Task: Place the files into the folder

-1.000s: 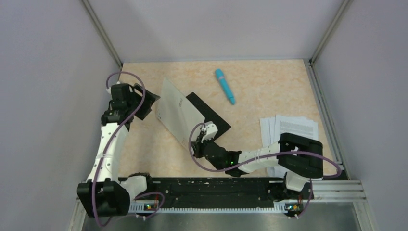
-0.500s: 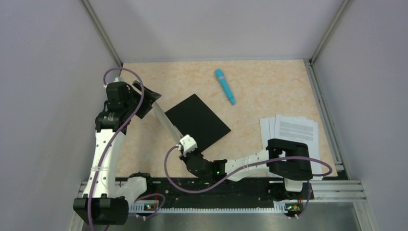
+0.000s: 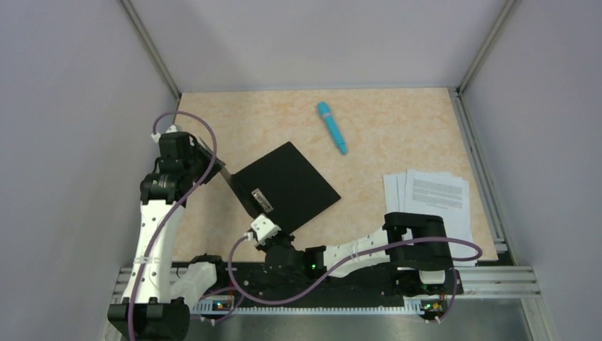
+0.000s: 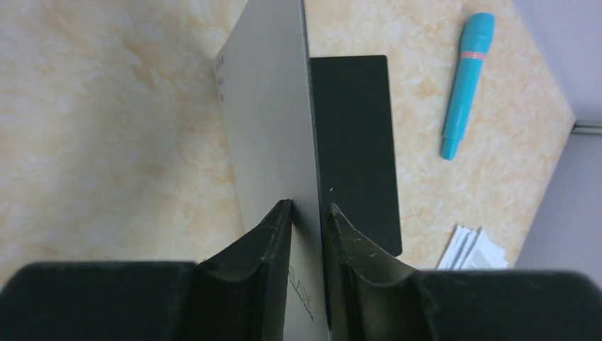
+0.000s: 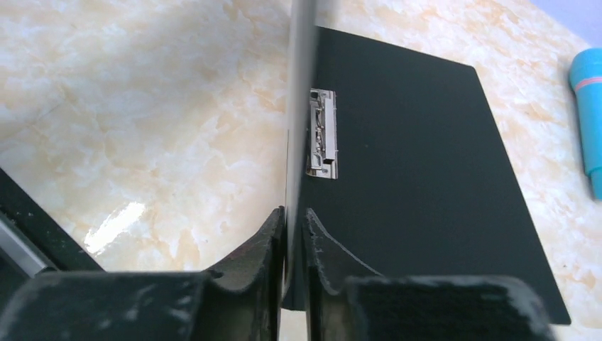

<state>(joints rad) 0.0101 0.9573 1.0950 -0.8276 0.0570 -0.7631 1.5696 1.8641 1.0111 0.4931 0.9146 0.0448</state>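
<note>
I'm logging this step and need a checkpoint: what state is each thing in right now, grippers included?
folder: open, black inside facing up, cover stood about upright.
clip: bare, no sheets under it.
papers: fanned stack on the table, outside the folder.
pen: lying loose, apart from the rest.
left gripper: closing on the folder's cover.
right gripper: just opening around the folder's cover.
</note>
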